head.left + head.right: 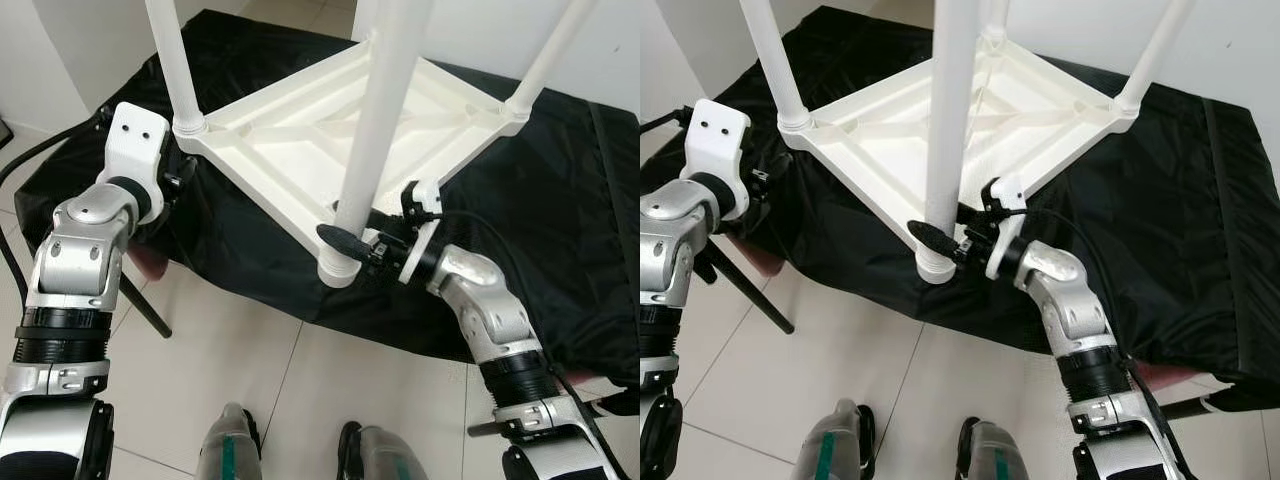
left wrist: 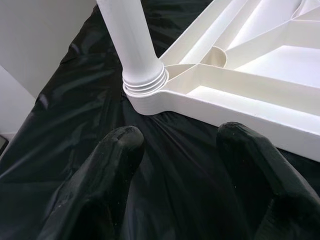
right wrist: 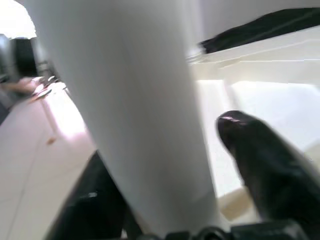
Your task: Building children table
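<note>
A white plastic children's table (image 1: 300, 140) lies upside down on a black sheet (image 1: 560, 200), its legs pointing up. My right gripper (image 1: 347, 244) is open around the nearest leg (image 1: 378, 120) just above its socket at the table's front corner; in the right wrist view that leg (image 3: 130, 100) sits between the black fingers (image 3: 257, 155). My left gripper (image 2: 182, 136) is open and hovers low over the sheet, a short way from the left corner, where another leg (image 2: 131, 40) is screwed into its threaded socket. Nothing lies between its fingers.
The black sheet drapes over a low surface and hangs off its front edge. A dark slanted chair leg (image 1: 145, 305) stands under it on the left. Pale tiled floor (image 1: 300, 390) lies before me, with my feet (image 1: 228, 445) at the bottom. White walls stand behind.
</note>
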`<state>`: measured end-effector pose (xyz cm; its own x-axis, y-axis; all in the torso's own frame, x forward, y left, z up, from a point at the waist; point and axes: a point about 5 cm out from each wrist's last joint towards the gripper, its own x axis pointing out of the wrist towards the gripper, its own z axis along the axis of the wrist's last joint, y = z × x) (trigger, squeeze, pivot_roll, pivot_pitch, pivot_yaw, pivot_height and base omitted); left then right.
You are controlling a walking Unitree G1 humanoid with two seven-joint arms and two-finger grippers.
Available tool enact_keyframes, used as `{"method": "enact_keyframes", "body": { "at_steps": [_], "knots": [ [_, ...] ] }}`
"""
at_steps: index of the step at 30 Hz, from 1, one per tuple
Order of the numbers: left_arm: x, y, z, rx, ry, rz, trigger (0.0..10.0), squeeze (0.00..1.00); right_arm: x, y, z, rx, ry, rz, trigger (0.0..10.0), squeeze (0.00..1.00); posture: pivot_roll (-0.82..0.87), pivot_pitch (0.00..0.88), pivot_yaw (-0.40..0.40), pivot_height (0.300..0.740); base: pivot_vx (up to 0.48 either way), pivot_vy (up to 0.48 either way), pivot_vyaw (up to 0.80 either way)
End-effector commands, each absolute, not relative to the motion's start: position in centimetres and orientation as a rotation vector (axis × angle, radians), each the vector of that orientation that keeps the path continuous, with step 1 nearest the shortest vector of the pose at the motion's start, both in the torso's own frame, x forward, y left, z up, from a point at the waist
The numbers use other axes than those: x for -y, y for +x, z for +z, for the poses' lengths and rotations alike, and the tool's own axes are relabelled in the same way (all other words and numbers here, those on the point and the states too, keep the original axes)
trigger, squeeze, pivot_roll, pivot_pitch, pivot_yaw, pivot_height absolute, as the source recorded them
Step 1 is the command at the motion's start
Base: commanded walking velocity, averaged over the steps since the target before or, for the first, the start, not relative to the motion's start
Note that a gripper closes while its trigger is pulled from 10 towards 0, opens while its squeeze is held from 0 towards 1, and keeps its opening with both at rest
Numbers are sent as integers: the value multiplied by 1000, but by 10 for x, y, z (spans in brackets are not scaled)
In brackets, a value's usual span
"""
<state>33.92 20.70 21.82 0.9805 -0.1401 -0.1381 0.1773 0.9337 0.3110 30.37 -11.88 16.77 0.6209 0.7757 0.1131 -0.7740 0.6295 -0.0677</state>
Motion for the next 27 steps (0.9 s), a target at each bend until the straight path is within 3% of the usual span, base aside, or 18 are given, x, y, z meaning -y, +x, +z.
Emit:
{"method": "enact_keyframes", "body": {
  "at_steps": [1, 8, 9, 16, 27],
  "knots": [
    [-207, 341, 218, -121, 342, -173, 10000, 0, 136, 307, 171, 147, 12, 770, 10000, 1000, 13, 107, -6, 740, 0, 0, 0],
    [-207, 340, 217, -120, 345, -175, 10000, 0, 134, 300, 170, 163, -2, 791, 10000, 973, 13, 109, -5, 740, 0, 0, 0],
    [-206, 340, 217, -122, 346, -177, 10000, 0, 135, 297, 171, 180, -8, 802, 10000, 0, 12, 107, -6, 740, 0, 0, 0],
    [-205, 340, 215, -125, 346, -183, 10000, 0, 138, 293, 168, 162, -3, 830, 10000, 0, 11, 105, -8, 740, 0, 0, 0],
    [-202, 340, 213, -127, 343, -201, 10000, 0, 154, 257, 156, 92, -15, 1079, 10000, 0, 2, 99, -3, 740, 0, 0, 0]
  ]
}}
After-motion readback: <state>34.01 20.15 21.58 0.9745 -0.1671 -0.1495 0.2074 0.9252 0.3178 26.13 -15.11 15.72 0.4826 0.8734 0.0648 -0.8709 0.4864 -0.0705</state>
